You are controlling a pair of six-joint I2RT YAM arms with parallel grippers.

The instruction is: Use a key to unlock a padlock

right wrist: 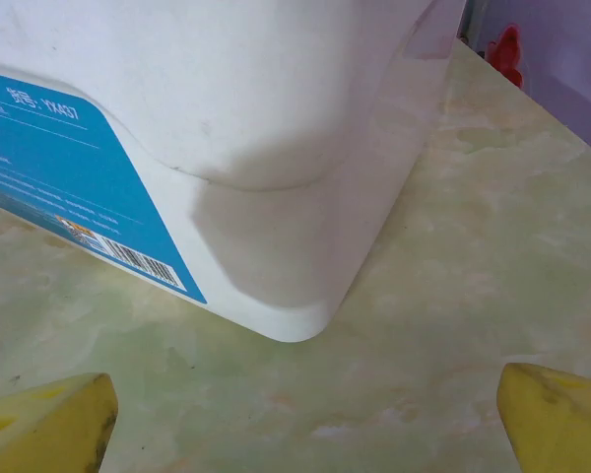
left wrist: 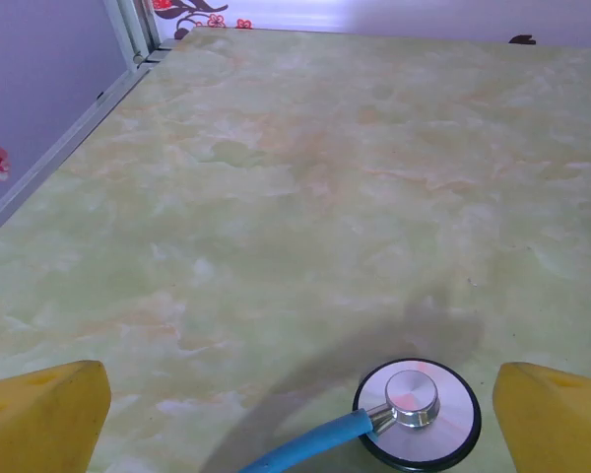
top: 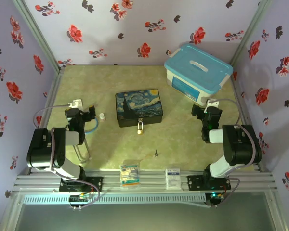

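The small brass padlock (top: pixel 140 128) hangs from the clasp on the front of the Starry Night tin (top: pixel 138 107). The key (top: pixel 156 153) is a dark speck on the bare table, a little nearer and to the right of the padlock. My left gripper (top: pixel 81 112) rests at the left, well away from both, open with nothing between its yellow fingers (left wrist: pixel 41 414). My right gripper (top: pixel 205 114) sits at the right, also open and empty, its fingers (right wrist: pixel 45 424) facing the corner of a white box.
A white box with a blue lid (top: pixel 197 72) stands at the back right, close in front of the right gripper (right wrist: pixel 305 424). A stethoscope chest piece (left wrist: pixel 419 412) on a blue tube lies just ahead of the left gripper (left wrist: pixel 300 424). A small white cylinder (top: pixel 102 116) stands nearby. Two packets (top: pixel 129 173) lie at the front edge.
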